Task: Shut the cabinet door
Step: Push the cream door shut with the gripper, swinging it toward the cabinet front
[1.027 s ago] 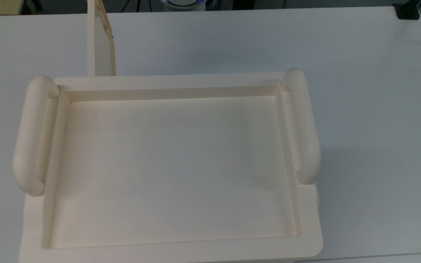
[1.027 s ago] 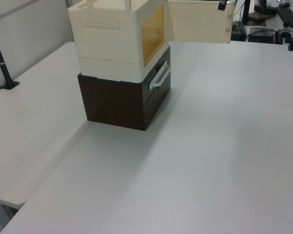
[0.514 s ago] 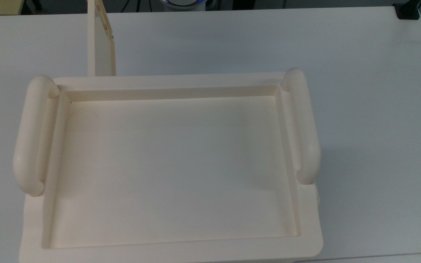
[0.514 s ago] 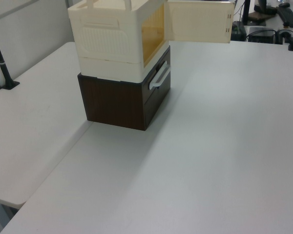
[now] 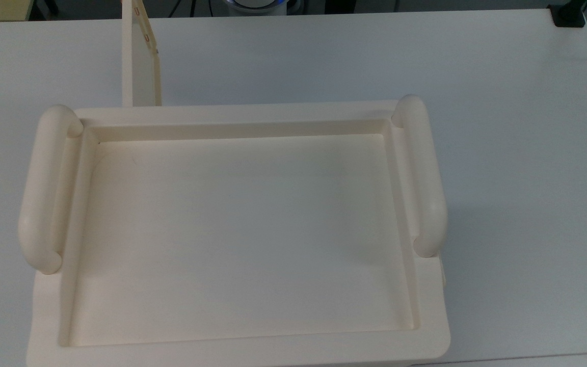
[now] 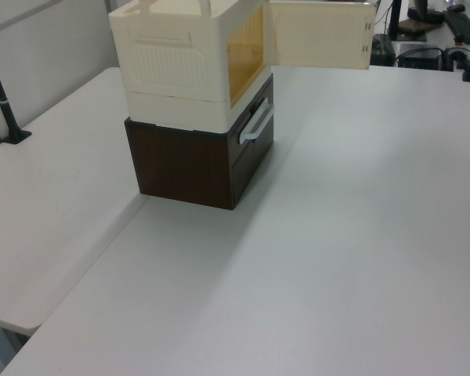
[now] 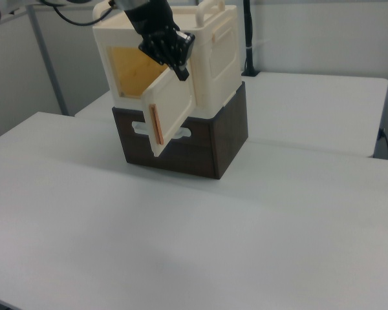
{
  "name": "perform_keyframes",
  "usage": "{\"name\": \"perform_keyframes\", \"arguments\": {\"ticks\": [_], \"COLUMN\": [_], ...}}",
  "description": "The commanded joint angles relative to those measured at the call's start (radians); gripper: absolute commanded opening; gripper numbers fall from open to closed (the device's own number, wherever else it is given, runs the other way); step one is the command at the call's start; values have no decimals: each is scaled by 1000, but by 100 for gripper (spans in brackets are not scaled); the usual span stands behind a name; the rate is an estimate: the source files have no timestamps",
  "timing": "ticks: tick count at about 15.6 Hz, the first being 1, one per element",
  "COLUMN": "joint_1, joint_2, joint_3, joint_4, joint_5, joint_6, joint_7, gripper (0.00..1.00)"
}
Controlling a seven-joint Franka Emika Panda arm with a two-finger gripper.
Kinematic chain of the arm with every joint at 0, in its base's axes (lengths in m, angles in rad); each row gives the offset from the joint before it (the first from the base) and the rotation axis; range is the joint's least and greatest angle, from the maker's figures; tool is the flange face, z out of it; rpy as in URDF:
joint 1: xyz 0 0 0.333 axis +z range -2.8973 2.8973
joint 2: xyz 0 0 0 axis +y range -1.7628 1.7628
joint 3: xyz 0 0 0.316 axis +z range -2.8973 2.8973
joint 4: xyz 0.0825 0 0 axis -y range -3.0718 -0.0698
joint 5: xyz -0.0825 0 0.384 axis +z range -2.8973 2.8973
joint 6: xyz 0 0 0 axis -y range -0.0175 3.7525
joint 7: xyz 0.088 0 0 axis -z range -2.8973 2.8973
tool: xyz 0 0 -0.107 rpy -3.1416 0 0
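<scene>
The gripper (image 7: 180,64), black, hangs at the top edge of the open door (image 7: 173,113) in the right view, in front of the cabinet (image 7: 210,55); whether it touches the door cannot be told, but it is pressed together.

The door stands swung out from the cabinet's front. In the right view it angles toward the camera, with an orange-brown strip down its free edge, and it uncovers an amber-lit interior (image 7: 134,66). In the left view the door (image 6: 319,34) projects to the left view's right of the opening, its inner face toward the camera, with small marks on its far edge. In the top view the door (image 5: 140,66) appears edge-on as a narrow panel reaching up from the cabinet's upper left corner.

The cabinet (image 5: 242,351) in the top view presents a recessed tray top flanked by two rounded handles (image 5: 44,188) (image 5: 422,176). In the left view the cabinet (image 6: 180,66) sits on a dark brown box (image 6: 192,164) that carries a pale handle (image 6: 254,125) on its front. The stack rests on a white table (image 6: 337,258).
</scene>
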Motion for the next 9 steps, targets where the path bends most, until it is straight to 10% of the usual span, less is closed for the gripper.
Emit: {"name": "perform_keyframes", "arguments": {"ticks": [1, 9], "joint_1": [11, 20], "joint_2": [-3, 0], "joint_3": [3, 151], "joint_4": [-51, -52], "joint_5": [44, 305], "joint_6": [10, -50], "joint_7": [-53, 1], "gripper": [0, 0]}}
